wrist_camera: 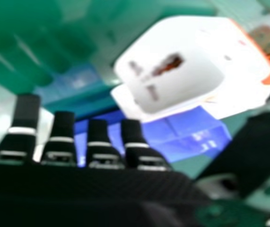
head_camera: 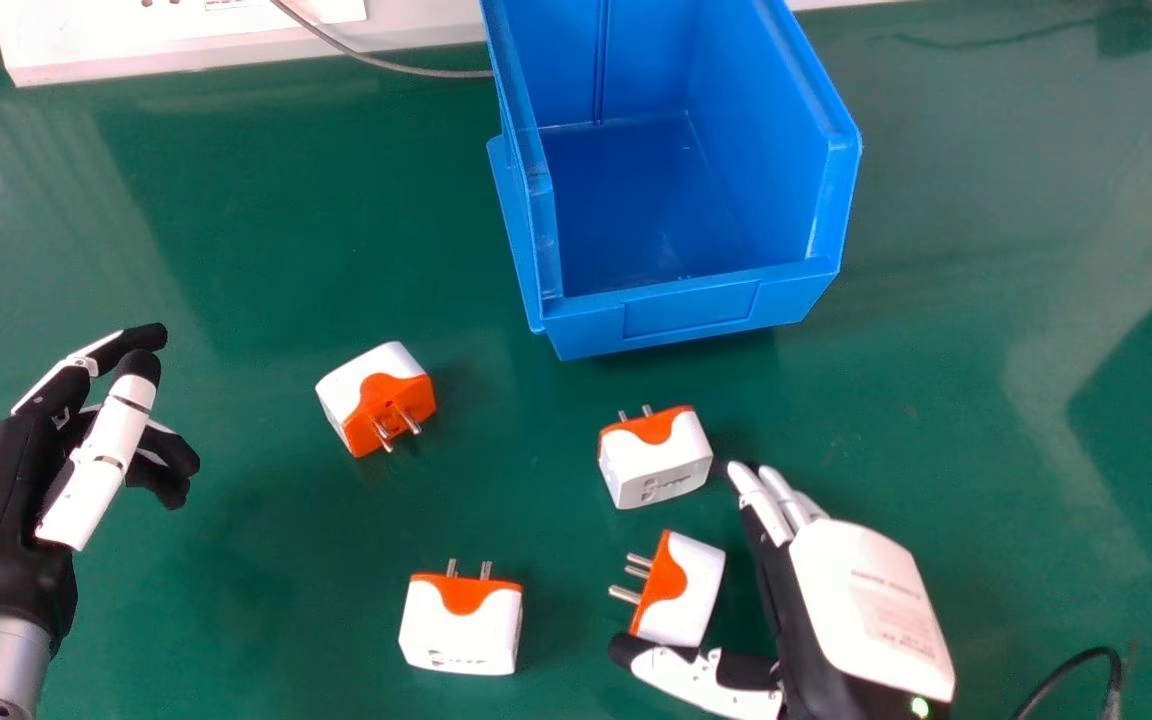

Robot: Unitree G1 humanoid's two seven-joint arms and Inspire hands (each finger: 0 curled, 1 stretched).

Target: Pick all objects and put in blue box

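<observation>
Orange-and-white adapters are seen spread over the green counter (head_camera: 266,600), outside the blue box (head_camera: 696,310), which is placed at the upper centre of the head view. One adapter (head_camera: 376,395) is set left of centre, its prongs turned toward the lower right. Another adapter (head_camera: 461,630) is positioned at the lower centre, prongs pointed up the frame. A third adapter (head_camera: 656,465) is found just beside the fingertips of the right hand (head_camera: 871,600), at the lower right. The fourth adapter (head_camera: 681,590) is framed between its thumb and fingers, which are held extended and apart; contact with the thumb cannot be made out. The left hand (head_camera: 1,500) is seen at the left edge, fingers loosely bent, nothing grasped.
</observation>
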